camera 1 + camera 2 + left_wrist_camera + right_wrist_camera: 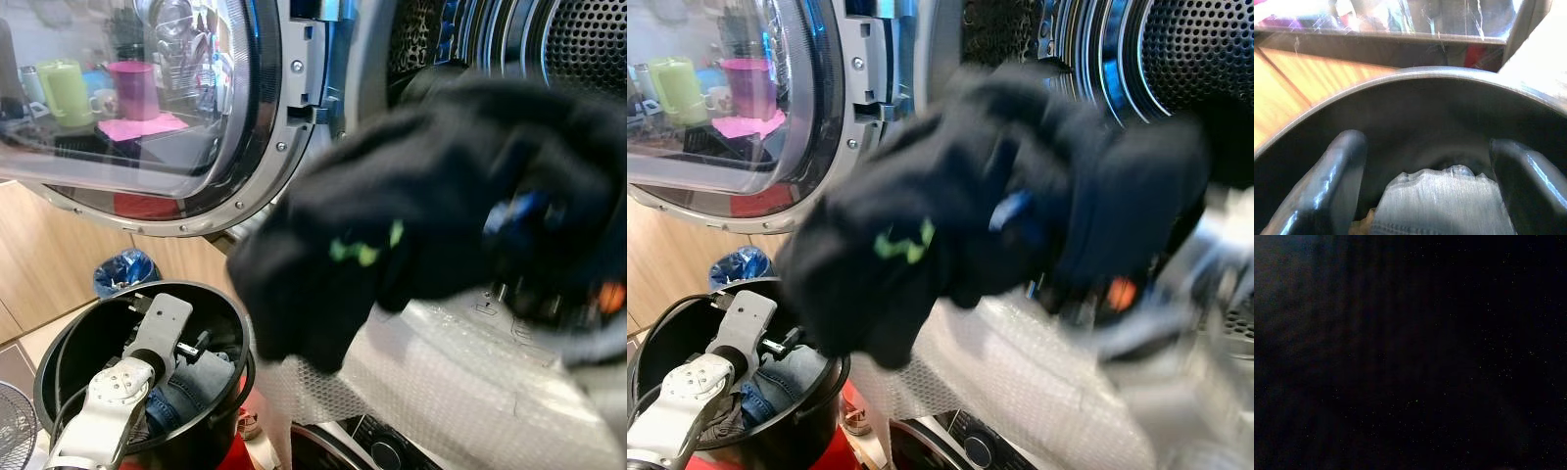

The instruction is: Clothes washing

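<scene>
Denim jeans (1440,200) lie between left gripper's (1432,181) spread fingers (1337,181); right's unclear.

You will find no readable text, label, brand or number here — the green marks on the black garment (364,251) are blurred beyond reading, as are the faint symbols on the washing machine (495,311).
</scene>
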{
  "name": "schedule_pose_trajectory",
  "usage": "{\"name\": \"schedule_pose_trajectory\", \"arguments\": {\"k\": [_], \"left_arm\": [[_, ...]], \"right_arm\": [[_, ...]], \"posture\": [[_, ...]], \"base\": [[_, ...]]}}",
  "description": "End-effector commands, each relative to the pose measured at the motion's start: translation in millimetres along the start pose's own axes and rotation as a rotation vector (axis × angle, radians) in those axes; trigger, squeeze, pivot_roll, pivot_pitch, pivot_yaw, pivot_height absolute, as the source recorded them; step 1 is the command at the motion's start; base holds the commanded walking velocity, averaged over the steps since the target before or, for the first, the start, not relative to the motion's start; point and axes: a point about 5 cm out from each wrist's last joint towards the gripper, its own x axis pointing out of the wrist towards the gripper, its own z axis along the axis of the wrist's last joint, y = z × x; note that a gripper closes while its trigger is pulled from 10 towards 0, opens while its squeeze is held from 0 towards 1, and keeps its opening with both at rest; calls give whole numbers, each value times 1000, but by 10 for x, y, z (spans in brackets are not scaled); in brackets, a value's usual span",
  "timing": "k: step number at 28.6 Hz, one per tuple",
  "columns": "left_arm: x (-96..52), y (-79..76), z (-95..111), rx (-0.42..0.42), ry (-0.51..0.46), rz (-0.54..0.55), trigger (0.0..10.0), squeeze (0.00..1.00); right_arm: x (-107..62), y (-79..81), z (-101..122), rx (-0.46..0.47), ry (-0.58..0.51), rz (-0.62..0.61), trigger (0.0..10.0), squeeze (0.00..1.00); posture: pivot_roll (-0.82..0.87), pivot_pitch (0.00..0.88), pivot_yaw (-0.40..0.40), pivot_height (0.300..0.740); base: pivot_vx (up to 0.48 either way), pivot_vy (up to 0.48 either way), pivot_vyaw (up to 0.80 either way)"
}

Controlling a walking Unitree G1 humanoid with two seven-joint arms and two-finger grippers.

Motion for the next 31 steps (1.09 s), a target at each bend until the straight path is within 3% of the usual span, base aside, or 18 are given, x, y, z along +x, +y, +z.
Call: {"name": "schedule_pose_trajectory", "arguments": {"k": [1,6,9,10,12,13,14,16,17,18,19,20,21,22,23,26,30,31], "left_arm": [[27,-33,7,10,-6,-9,10000,0],[53,-83,-1,-2,-7,-16,10000,0],[59,-96,-1,-4,-7,-18,10000,0],[67,-111,-8,-6,-8,-20,10000,0],[70,-134,-17,-10,-5,-25,10000,0],[70,-134,-17,-10,-5,-25,10000,0],[72,-158,-24,-15,-4,-30,10000,0],[78,-189,-26,-18,-5,-37,10000,0],[78,-189,-26,-18,-5,-37,10000,0],[77,-223,-31,-20,-6,-45,10000,0],[76,-240,-34,-23,-5,-50,10000,0],[76,-240,-34,-23,-5,-50,10000,0],[75,-253,-43,-23,-2,-52,10000,0],[76,-258,-44,-24,-2,-53,10000,0],[80,-270,-42,-22,-2,-57,10000,0],[85,-289,-45,-20,1,-66,10000,0],[84,-294,-56,-15,10,-72,10000,0],[82,-297,-63,-16,13,-74,10000,0]], "right_arm": [[99,-144,142,-20,-22,-27,0,0],[608,-515,444,-113,-34,-50,0,0],[762,-637,552,-122,-43,-72,0,0],[938,-788,687,-121,-52,-102,0,0],[1057,-957,776,-131,-46,-176,0,0],[1057,-957,776,-131,-46,-176,0,0],[1142,-1181,841,-135,-18,-310,0,0],[1152,-1485,892,-148,34,-556,0,0],[1152,-1485,892,-148,34,-556,0,0],[1036,-1697,981,-209,57,-800,0,0],[921,-1797,1058,-233,47,-956,0,0],[921,-1797,1058,-233,47,-956,0,0],[802,-1869,1102,-231,34,-1091,0,0],[747,-1898,1105,-240,39,-1146,0,0],[695,-1931,1082,-263,70,-1197,10000,0],[585,-2005,974,-384,203,-1265,10000,0],[514,-2048,897,-428,260,-1293,10000,12],[494,-2060,874,-427,269,-1297,10000,298]], "posture": [[161,13,-64,740],[151,5,-64,740],[147,3,-63,740],[138,0,-69,740],[140,0,-70,740],[140,0,-70,740],[136,0,-68,740],[139,0,-70,740],[139,0,-70,740],[136,0,-69,740],[139,0,-73,740],[139,0,-73,740],[133,0,-74,740],[133,0,-74,740],[135,0,-76,740],[138,0,-76,740],[140,0,-76,740],[145,0,-77,740]], "base": [[0,0,0],[0,0,0],[0,0,0],[0,0,0],[0,0,0],[0,0,0],[0,0,0],[0,0,0],[0,0,0],[0,0,0],[0,0,0],[0,0,0],[0,0,0],[0,0,0],[0,0,0],[0,0,0],[0,0,0],[0,0,0]]}}
